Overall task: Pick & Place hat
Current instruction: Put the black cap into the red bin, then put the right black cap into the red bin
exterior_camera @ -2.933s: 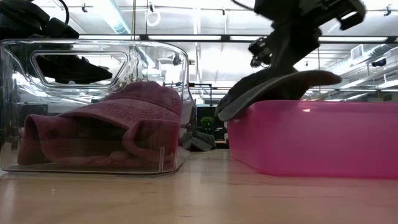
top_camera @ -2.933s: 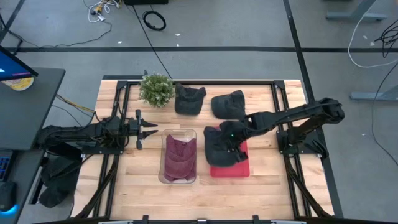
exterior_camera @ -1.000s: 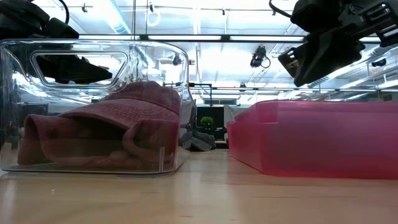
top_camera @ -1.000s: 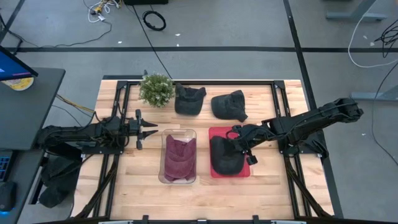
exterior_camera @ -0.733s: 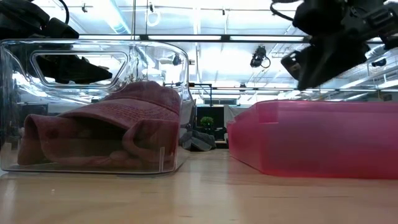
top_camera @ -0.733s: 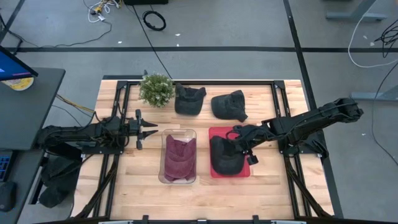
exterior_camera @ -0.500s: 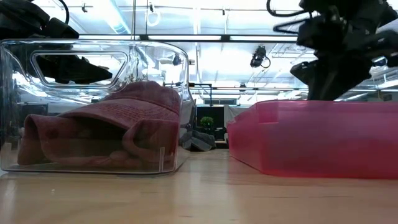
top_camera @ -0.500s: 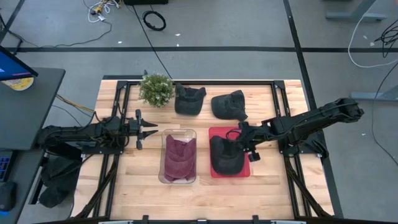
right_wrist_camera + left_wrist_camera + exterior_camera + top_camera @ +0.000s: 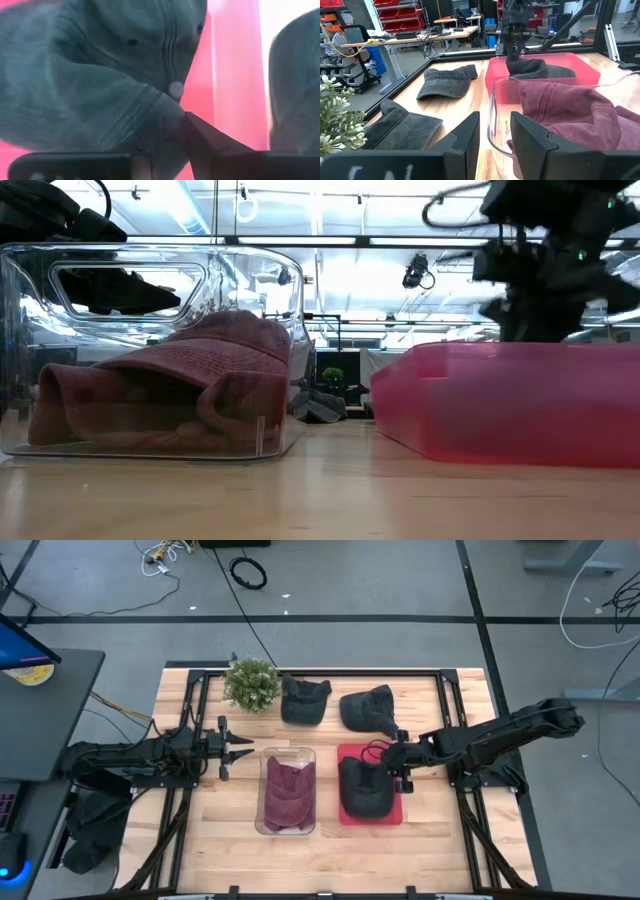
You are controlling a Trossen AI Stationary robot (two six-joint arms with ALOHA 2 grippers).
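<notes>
A dark grey hat (image 9: 365, 792) lies in the pink bin (image 9: 396, 816) right of the table's middle. My right gripper (image 9: 386, 762) slants down onto the hat's far right part, slightly open. The right wrist view shows the crown (image 9: 90, 75) and its top button (image 9: 175, 89) just ahead of my fingers. My left gripper (image 9: 245, 752) waits level at the table's left, open, beside the clear bin (image 9: 268, 826) that holds a maroon hat (image 9: 289, 795). My right gripper holds its two fingers slightly open at the grey hat's crown (image 9: 165, 125), just beside the top button. The fingers come from above, slanting in from the table's right. The hat rests in the pink bin, and its cloth bunches up at the fingers.
Two more dark hats (image 9: 303, 698) (image 9: 367, 707) lie flat along the far edge. A small potted plant (image 9: 251, 683) stands at the far left. Bare wood lies along the near edge, in front of both bins.
My right gripper has tipped more steeply downward, rolled a little, and sunk toward the far right part of the hat in the pink bin. The hat has come down into the bin.
</notes>
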